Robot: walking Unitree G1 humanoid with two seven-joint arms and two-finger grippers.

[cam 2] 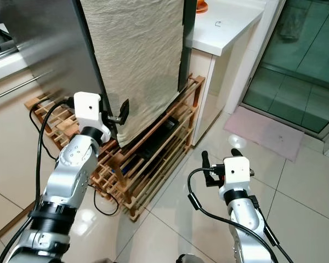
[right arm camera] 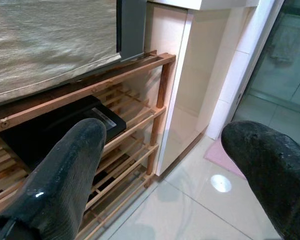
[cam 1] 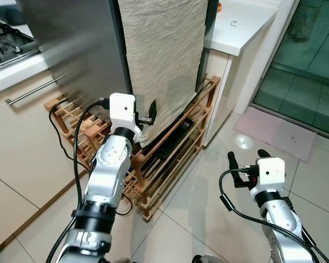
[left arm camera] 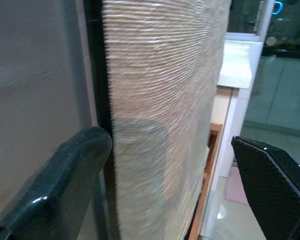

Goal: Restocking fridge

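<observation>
Steel fridge stands on a wooden rack, a beige cloth hanging down its front. Left tool gapes empty at the cloth's edge; right tool spreads empty above the floor.

no readable text, brand, number or sign anywhere. black flat box on the wooden rack carries a white label, print too small and blurred to read. white counter shows a small dark mark, too small to tell what it is. a bright blue curved shape shows at the edge of the left wrist view; cannot tell what it is.
</observation>
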